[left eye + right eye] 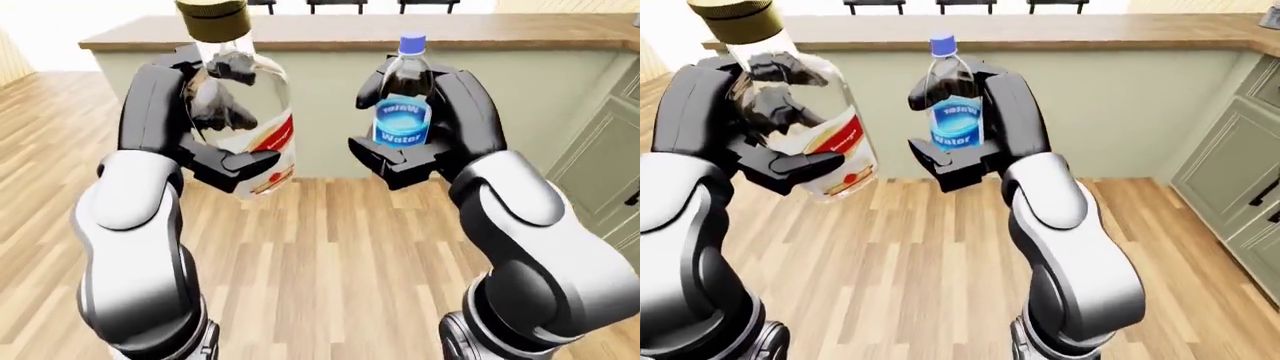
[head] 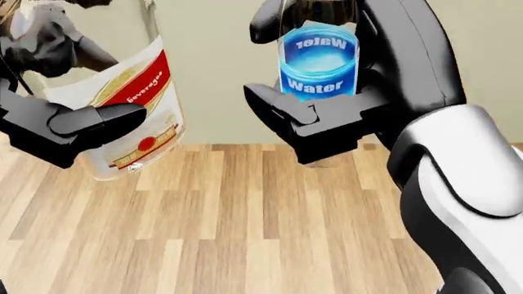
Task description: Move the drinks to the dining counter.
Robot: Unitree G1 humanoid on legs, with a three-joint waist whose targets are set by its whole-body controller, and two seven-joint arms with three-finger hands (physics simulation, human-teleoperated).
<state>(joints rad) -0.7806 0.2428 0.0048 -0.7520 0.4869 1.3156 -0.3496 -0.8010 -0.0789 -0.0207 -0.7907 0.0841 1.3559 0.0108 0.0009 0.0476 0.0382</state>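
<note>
My left hand black fingers, forearm white-grey shell. It grips a clear glass bottle with gold-brown cap, white label with red diagonal band, gold trim, red dot. My right hand also black, white-grey forearm, wrapped round a clear water bottle with blue cap, blue label, white lettering. Counter brown wood top, pale green-beige wall. Floor light wood planks, mixed tan tones. Cabinet grey-green with black handles.

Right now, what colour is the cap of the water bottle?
Blue. The cap of the water bottle shows in both eye views.
</note>
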